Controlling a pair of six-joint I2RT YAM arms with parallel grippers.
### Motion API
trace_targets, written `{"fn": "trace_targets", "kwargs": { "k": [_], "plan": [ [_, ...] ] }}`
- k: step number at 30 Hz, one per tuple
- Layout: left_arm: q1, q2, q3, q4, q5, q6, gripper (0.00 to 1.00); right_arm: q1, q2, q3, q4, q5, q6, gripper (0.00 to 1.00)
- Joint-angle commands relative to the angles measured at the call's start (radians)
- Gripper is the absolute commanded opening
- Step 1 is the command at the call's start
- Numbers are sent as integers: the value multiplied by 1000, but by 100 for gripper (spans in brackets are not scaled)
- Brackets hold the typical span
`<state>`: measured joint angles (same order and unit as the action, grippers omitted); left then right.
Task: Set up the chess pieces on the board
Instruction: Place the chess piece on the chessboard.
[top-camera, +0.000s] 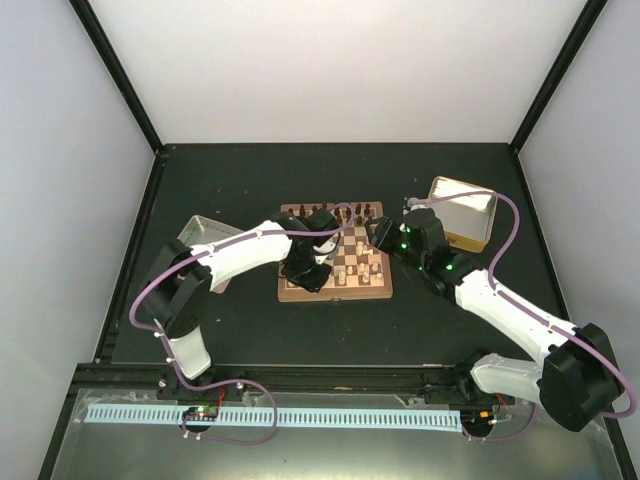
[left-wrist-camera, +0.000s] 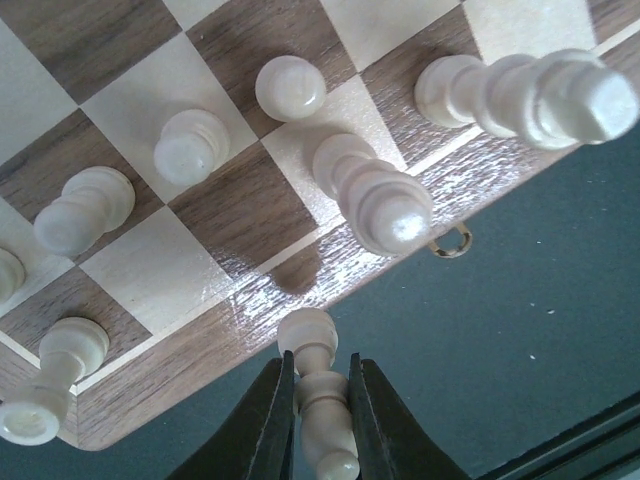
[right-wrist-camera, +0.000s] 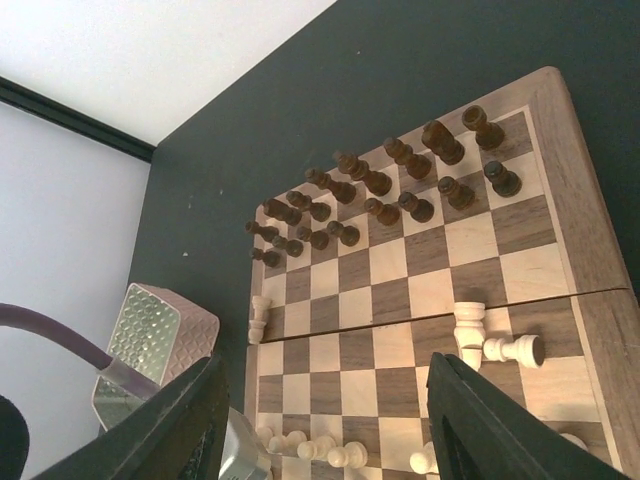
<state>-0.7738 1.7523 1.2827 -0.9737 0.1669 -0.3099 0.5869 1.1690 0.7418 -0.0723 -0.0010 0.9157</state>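
Note:
The board lies mid-table with dark pieces along its far rows. My left gripper is shut on a pale piece, held just off the board's near rim over the dark table. Several pale pieces stand or lean on the squares near that rim. In the top view the left gripper is at the board's near-left part. My right gripper is open and empty above the board's right side. Two pale pieces lie on the board's right part, and one on its left rim.
A grey tray sits left of the board, under the left arm, and also shows in the right wrist view. A cream-rimmed tray sits at the back right. Dark pieces crowd the far rows.

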Motion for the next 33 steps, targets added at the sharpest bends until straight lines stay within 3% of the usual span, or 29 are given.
{"fn": "trace_targets", "kwargs": {
  "k": [1,27,33],
  "plan": [
    [-4,26,38,-23,-44,1,8,-13,0,-12,-2,18,-23,56],
    [-4,102,51,91,-122,-12,12,-27,-16,-30,5,30,1,56],
    [-4,98,50,80,-122,-14,22,-29,-24,-33,1,26,1,56]
  ]
}}
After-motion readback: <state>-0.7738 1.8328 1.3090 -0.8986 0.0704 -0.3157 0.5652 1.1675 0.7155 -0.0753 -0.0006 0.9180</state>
